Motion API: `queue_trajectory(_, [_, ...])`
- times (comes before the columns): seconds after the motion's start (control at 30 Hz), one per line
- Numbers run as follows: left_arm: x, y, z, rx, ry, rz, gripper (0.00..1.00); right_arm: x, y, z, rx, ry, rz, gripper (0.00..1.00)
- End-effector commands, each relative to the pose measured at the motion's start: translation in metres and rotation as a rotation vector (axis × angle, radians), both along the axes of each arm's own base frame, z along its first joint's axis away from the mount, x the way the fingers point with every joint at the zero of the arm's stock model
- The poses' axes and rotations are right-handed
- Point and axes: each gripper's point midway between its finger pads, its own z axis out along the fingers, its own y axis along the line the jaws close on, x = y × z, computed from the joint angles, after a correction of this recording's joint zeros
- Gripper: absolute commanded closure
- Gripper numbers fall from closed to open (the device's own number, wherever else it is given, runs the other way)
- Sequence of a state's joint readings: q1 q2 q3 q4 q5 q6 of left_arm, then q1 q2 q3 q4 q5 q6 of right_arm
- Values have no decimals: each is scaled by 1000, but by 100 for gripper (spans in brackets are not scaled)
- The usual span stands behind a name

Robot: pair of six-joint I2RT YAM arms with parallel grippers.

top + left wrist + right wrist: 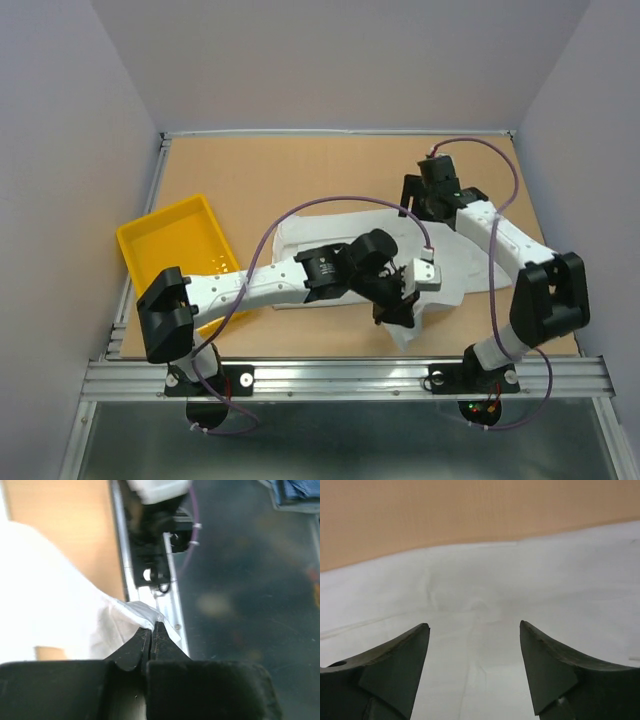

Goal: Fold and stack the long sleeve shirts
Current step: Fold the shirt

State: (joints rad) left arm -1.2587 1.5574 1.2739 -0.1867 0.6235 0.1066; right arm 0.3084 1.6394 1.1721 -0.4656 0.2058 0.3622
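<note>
Top view: white shirt [455,265] lies rumpled on the tabletop [300,170], from the centre toward the right edge. One corner of it trails toward the near edge. Yellow tray [175,245] sits at the left edge, apart from the shirt.

Left arm [260,285] reaches from the near-left corner across to the middle, ending over the shirt's near part. Left fingers [134,649] are pressed together, pinching a small fold of the white fabric at their tips. In the left wrist view the pinched fold rises to the tips, and the rest of the cloth [50,600] spreads away to the left. The tabletop's metal edge rail [172,615] runs just beside the pinch.

Right arm [510,240] extends along the right side toward the far-right corner, its wrist above the shirt's far edge. Right fingers [395,667] are spread wide with nothing between them. The right wrist view shows them over flat white fabric, with bare tabletop beyond. The tips do not touch the cloth.
</note>
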Motion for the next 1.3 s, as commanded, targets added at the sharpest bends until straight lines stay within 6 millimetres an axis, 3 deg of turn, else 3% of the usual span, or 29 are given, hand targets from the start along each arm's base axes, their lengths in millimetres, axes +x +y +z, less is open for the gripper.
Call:
queue_trajectory(0.0, [53, -4, 24, -116, 35, 82, 100, 1, -19, 92, 12, -248, -73, 21])
queue_trajectory(0.07, [73, 0, 25, -131, 42, 125, 100, -7, -26, 106, 4, -281, -91, 18])
queue_trajectory(0.1, [98, 4, 27, -141, 49, 189, 100, -13, -31, 118, 4, -311, -110, 17])
queue_trajectory(0.13, [111, 7, 27, -143, 54, 220, 100, -16, -34, 124, 4, -328, -120, 17])
queue_trajectory(0.23, [150, 16, 27, -151, 93, 313, 100, -28, -40, 133, 6, -360, -138, 17])
queue_trajectory(0.27, [175, 28, 26, -150, 129, 381, 100, -31, -42, 132, 4, -360, -143, 17])
queue_trajectory(0.37, [211, 49, 5, -118, 200, 481, 100, -38, -47, 136, -4, -377, -148, 17])
queue_trajectory(0.43, [248, 80, -18, -77, 285, 605, 100, -42, -48, 133, -7, -373, -140, 17])
queue_trajectory(0.47, [246, 80, -26, -59, 305, 601, 100, -44, -48, 132, -5, -371, -138, 17])
queue_trajectory(0.53, [263, 100, -47, -16, 406, 680, 100, -46, -46, 127, -4, -360, -127, 17])
queue_trajectory(0.7, [274, 130, -72, 29, 543, 783, 100, -49, -44, 119, 0, -338, -105, 17])
queue_trajectory(0.9, [279, 158, -80, 43, 661, 908, 100, -51, -39, 106, 7, -304, -80, 17])
queue_trajectory(0.97, [276, 162, -77, 41, 697, 928, 100, -51, -38, 102, 8, -292, -71, 17])
queue_trajectory(1.27, [279, 161, 1, -75, 608, 928, 97, -56, -22, 91, 56, -255, 11, 17])
